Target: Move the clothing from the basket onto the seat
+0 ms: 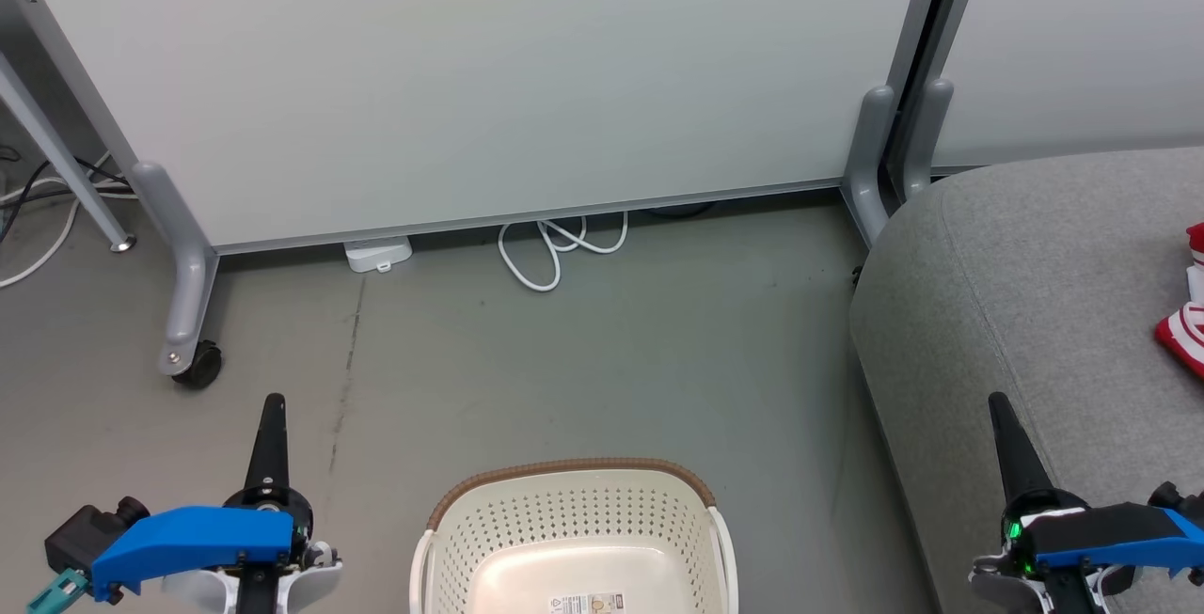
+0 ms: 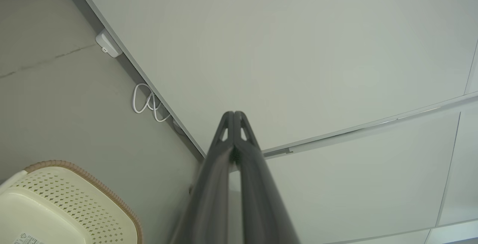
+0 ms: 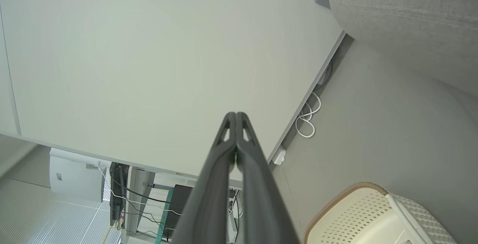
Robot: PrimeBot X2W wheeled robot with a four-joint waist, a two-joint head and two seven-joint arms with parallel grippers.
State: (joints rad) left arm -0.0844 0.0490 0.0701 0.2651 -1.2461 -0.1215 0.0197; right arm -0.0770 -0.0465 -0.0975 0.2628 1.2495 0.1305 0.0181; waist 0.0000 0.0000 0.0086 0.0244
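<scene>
while basket sits mouth up, clothing on seat

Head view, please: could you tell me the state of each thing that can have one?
basket: upright on the floor, no clothing in the part that shows.
clothing: lying on the seat, cut by the picture's edge.
seat: bears the clothing.
left gripper: shut, empty.
right gripper: shut, empty.
cable: looped on the floor.

clothing partly beyond frame edge
</scene>
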